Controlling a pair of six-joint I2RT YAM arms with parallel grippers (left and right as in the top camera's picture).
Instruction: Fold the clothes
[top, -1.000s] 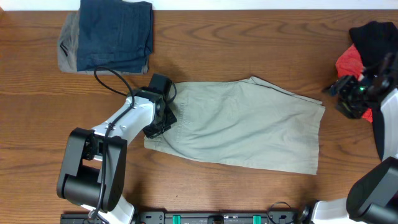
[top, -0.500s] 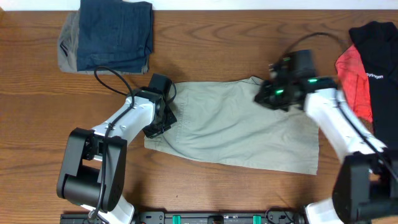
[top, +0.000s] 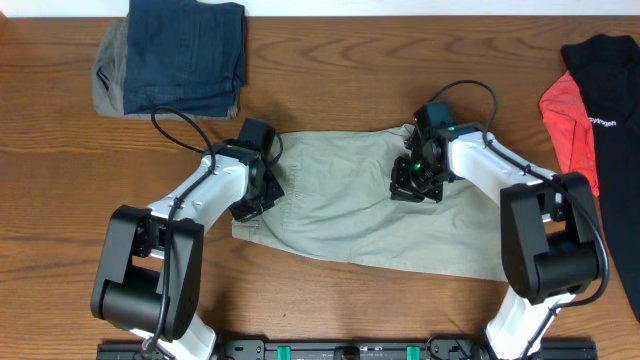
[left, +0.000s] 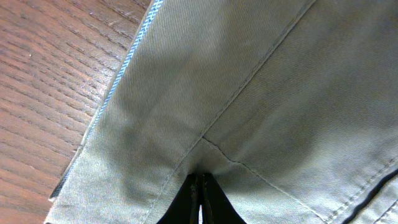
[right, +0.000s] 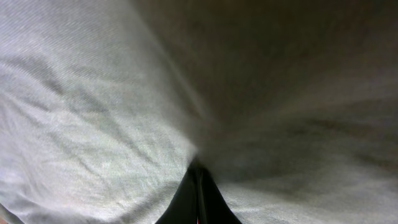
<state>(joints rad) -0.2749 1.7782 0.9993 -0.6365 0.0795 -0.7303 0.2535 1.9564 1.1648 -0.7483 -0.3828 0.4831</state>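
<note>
trousers (top: 350, 215): spread flat on the table (top: 60, 200), between the two arms
left tool (left: 199, 183): pressed together, pinching trousers cloth by a seam near the hemmed edge
right tool (right: 198, 177): pressed together, pinching a pucker of trousers cloth

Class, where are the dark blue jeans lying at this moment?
Overhead view: the jeans lie folded at far left, on a grey garment, beyond the khaki trousers.

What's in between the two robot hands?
Only the beige trousers: their flat cloth fills the stretch between the left hand and right hand, seen from overhead.
</note>
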